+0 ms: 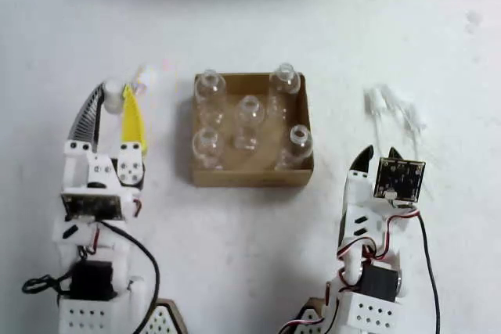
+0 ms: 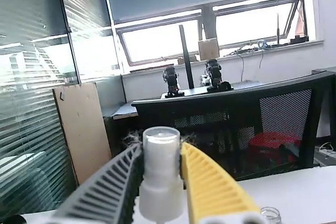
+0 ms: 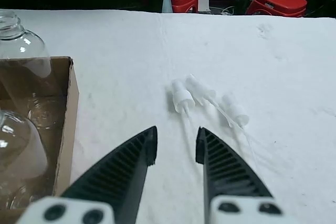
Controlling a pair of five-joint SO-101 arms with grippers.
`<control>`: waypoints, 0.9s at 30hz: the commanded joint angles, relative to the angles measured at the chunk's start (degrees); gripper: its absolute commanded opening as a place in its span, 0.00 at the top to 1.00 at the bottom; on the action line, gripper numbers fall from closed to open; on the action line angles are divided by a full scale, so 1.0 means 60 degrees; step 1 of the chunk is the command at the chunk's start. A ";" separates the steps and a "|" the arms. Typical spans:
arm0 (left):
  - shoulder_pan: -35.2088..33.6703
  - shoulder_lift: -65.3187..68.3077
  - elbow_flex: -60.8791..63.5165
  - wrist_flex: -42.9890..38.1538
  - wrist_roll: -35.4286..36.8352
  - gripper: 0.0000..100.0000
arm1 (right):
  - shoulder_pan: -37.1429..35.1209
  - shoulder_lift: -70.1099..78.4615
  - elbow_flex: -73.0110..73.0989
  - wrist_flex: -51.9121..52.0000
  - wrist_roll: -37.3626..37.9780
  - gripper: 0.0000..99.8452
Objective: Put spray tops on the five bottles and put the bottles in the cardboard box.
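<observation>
Several clear bottles point(image 1: 248, 111) without tops stand in the cardboard box point(image 1: 250, 174) at the table's middle. My left gripper point(image 1: 115, 96), one finger grey and one yellow, is left of the box and shut on a white spray top point(image 2: 161, 174), held upright and raised. Another spray top point(image 1: 145, 77) lies just beyond it on the table. Right of the box, my right gripper point(image 3: 176, 145) is open and empty, low over the table. Three spray tops point(image 3: 202, 94) with thin tubes lie a short way beyond its black fingertips. The box wall point(image 3: 68, 108) and bottles point(image 3: 18, 43) are beside it.
The white table point(image 1: 250, 29) stretches bare behind the box and in front of it between the two arm bases. A bottle mouth point(image 2: 270, 214) peeks in low in the left wrist view. Chairs and red stools stand beyond the far table edge.
</observation>
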 commanded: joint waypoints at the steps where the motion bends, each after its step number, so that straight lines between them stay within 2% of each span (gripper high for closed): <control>1: -0.0007 -0.0286 -0.1568 0.0967 0.0806 0.98 | -0.0051 0.0022 0.0088 0.0051 -0.0015 0.89; 6: 0.0198 0.0725 -0.3165 0.1363 0.1363 0.98 | -0.0051 0.0022 0.0088 0.0066 -0.0015 0.89; 13: 0.1136 0.5971 -0.6579 0.1421 0.1421 0.98 | -0.0051 0.0022 0.0088 0.0066 -0.0015 0.89; 16: 0.2059 0.7714 -0.8147 0.1377 0.1421 0.98 | -0.0051 0.0022 0.0088 0.0066 -0.0015 0.89; 19: 0.2747 0.8520 -0.8967 0.1363 0.1348 0.97 | -0.0051 0.0022 0.0088 0.0066 -0.0015 0.89; 27: 0.2923 1.0103 -1.0154 0.1436 0.1245 0.97 | -0.0081 0.0022 0.0088 0.0051 -0.0015 0.89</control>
